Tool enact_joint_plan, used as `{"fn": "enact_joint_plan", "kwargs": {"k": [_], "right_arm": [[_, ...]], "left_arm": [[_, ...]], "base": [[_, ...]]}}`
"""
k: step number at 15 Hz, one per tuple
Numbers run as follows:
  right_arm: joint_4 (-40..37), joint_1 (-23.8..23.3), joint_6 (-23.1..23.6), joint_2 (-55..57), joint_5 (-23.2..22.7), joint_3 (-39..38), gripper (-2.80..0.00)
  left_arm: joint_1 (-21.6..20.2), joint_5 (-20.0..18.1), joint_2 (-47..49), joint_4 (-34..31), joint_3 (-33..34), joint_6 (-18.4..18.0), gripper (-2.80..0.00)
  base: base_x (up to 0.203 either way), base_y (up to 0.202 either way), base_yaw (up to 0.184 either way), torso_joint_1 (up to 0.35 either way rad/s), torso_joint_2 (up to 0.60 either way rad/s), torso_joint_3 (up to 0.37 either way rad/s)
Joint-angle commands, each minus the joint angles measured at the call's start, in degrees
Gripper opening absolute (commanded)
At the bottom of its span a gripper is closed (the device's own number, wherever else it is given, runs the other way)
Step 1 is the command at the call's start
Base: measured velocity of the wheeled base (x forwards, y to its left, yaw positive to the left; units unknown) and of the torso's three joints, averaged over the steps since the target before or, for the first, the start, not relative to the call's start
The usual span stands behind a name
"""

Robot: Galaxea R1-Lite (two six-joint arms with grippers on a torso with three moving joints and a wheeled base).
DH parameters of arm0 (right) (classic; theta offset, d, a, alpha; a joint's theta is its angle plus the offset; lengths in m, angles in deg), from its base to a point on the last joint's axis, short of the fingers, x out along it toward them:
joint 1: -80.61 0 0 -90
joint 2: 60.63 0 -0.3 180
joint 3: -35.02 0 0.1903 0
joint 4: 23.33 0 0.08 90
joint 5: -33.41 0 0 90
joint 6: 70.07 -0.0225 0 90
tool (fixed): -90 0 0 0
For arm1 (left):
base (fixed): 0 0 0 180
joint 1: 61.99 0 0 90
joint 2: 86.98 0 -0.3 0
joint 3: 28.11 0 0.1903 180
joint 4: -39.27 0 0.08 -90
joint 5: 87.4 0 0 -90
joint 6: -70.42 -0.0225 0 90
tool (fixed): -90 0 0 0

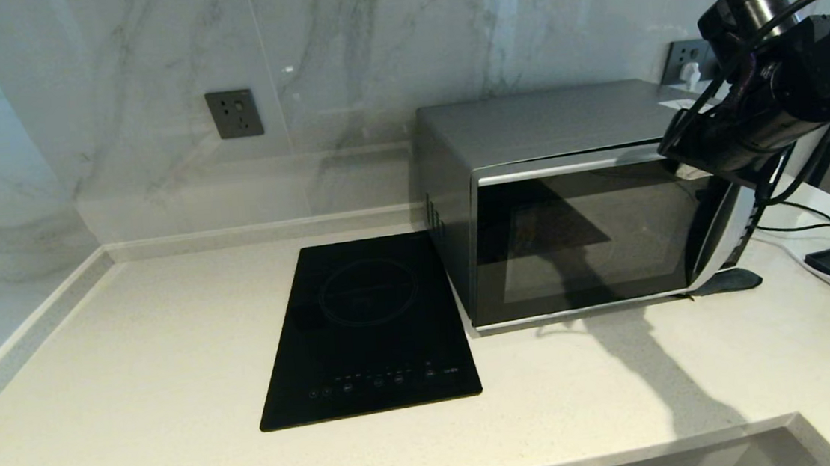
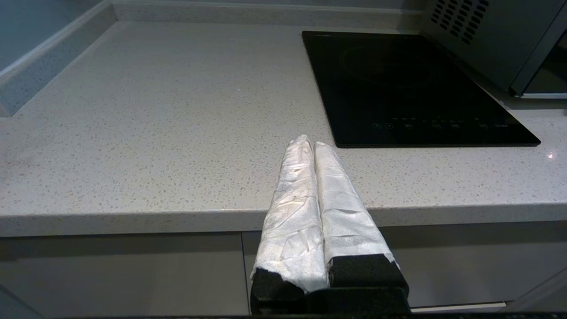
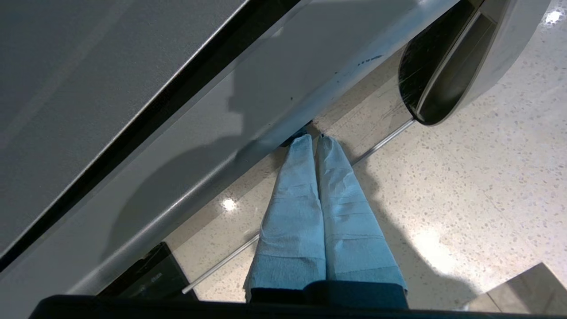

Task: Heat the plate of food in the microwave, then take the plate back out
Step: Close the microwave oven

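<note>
No plate seen anywhere; likely inside the microwave [image 1: 573, 234], door slightly ajar just ahead of right claw [image 3: 315, 141], pressed together, empty. Left claw [image 2: 311, 144] parked, pressed together, over tabletop [image 2: 155, 133] edge. Retrieval left.

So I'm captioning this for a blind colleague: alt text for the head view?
A silver microwave with its dark door slightly ajar stands on a pale counter, the robot's right arm raised at its handle side. A black hob lies left of it.

Black induction hob [image 1: 367, 331] on speckled countertop [image 1: 135, 377]
</note>
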Motion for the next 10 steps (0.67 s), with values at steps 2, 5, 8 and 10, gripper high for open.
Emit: {"fn": "enact_joint_plan", "kwargs": {"k": [2,5,8,10], "right_arm": [[0.3,0.0,-0.2,0.5,-0.3,0.1,-2.8],[2.2,-0.1,-0.2,0.5,-0.4,0.1,-2.8],[2.3,-0.1,-0.2,0.4,-0.4,0.1,-2.8],[2.3,-0.2,-0.3,0.3,-0.5,0.1,-2.8]], "left_arm": [[0.0,0.0,0.1,0.0,0.0,0.1,-2.8],[0.0,0.0,0.1,0.0,0.0,0.1,-2.8],[0.0,0.0,0.1,0.0,0.0,0.1,-2.8],[0.0,0.0,0.1,0.0,0.0,0.1,-2.8]], "base": [[0.0,0.0,0.0,0.0,0.0,0.0],[0.0,0.0,0.0,0.0,0.0,0.0],[0.0,0.0,0.0,0.0,0.0,0.0],[0.0,0.0,0.0,0.0,0.0,0.0]]}}
